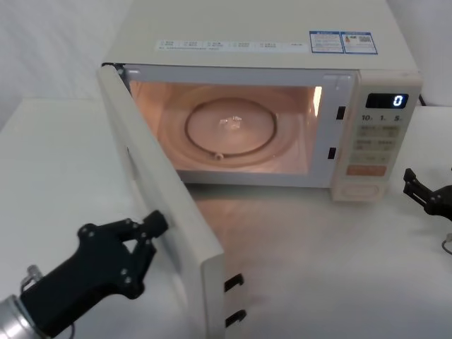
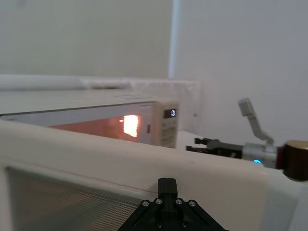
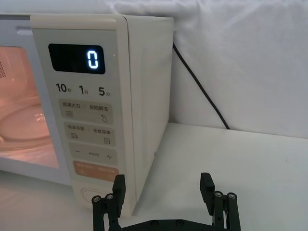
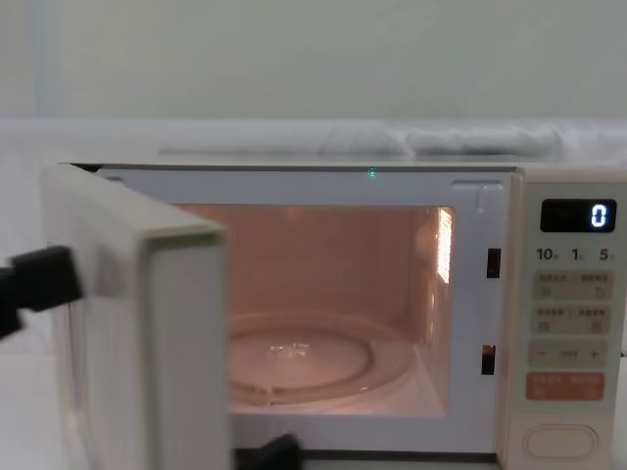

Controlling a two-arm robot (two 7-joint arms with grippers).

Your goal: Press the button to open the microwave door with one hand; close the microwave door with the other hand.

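Observation:
The microwave door [image 1: 166, 212] stands swung wide open toward me on the left, and the cavity behind it is lit orange. My left gripper [image 1: 154, 226] is shut, its tip against the door's outer face near the free edge; in the left wrist view the same gripper [image 2: 167, 185] rests against the door [image 2: 96, 163]. The button [image 1: 362, 188], a wide cream oval, sits at the bottom of the control panel. My right gripper [image 1: 411, 185] hovers open to the right of the panel, clear of it. In the right wrist view the button [image 3: 86, 195] peeks out beside one of the fingers [image 3: 118, 185].
A glass turntable [image 1: 229, 127] lies inside the cavity. Two latch hooks [image 1: 234, 282] stick out of the door's free edge. A black power cable [image 3: 202, 91] runs down behind the microwave's right side. White table surface [image 1: 318, 268] spreads in front and to the right.

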